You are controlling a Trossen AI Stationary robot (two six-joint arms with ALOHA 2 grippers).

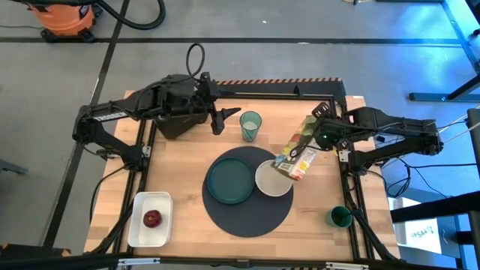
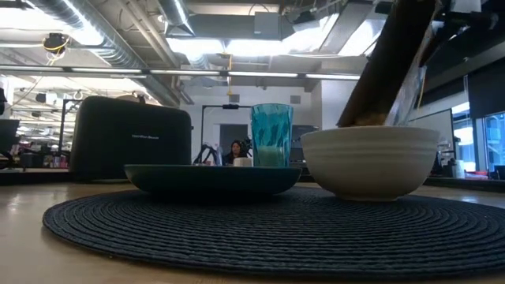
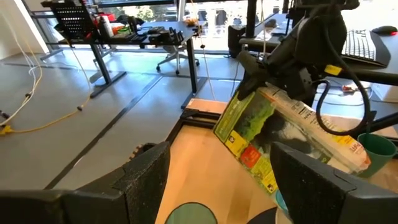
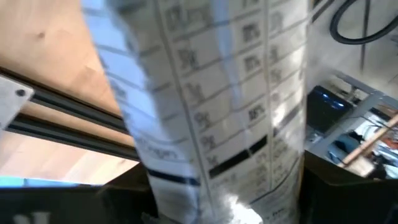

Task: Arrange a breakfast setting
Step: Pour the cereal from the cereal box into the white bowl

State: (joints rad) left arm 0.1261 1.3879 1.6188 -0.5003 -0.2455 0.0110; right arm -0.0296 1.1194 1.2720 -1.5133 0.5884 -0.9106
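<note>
The right gripper (image 1: pixel 313 129) clamps a cereal bag (image 1: pixel 296 154), tilted mouth-down over the bowl (image 1: pixel 273 178) on the mat (image 1: pixel 247 210). The plate (image 1: pixel 230 181) touches the bowl's side. The left gripper (image 1: pixel 227 116), fingers apart, hovers beside the tumbler (image 1: pixel 250 125).

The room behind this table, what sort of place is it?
Probably an office-style robotics lab, not a kitchen: desks and a rolling chair stand beyond the table, bare ducts run overhead, and an orange shop vacuum sits on the concrete floor.
</note>
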